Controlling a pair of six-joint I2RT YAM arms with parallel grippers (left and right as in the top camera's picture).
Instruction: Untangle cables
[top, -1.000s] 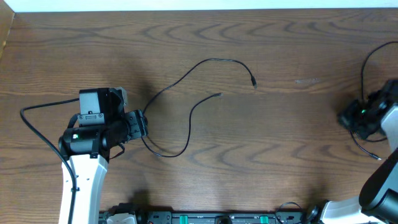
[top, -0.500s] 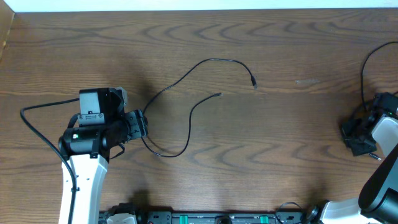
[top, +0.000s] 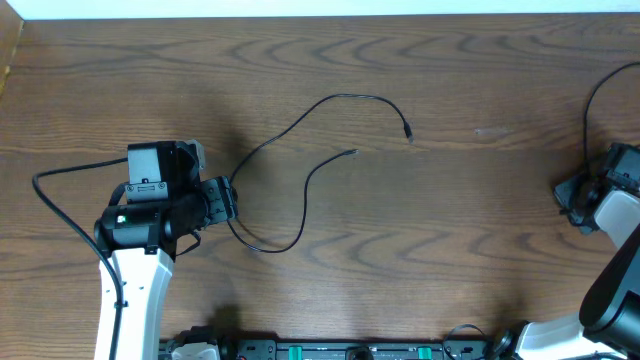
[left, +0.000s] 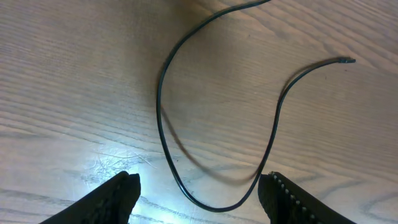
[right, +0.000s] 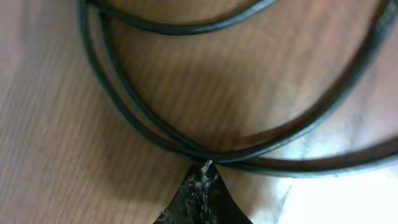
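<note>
We log a black cable (left: 159, 99) loose on the worktop (top: 480, 230), left fingers (left: 118, 196) apart over its loop; right fingers (right: 202, 193) together at overlapping strands (right: 249, 154); we judge a blind pull there could cinch a knot.

Brown bench (top: 450, 220) with darker wavy wood grain. Thin cable (left: 158, 93), black. Left tool (left: 200, 186) black; its arm (top: 135, 290) black above, white below, with a small green light (top: 122, 219). At the black right tool (right: 202, 177), the cables (right: 186, 149) are black too.

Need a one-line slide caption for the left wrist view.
Open left gripper poised above a loose U-shaped loop of thin black cable on the wooden table.
</note>
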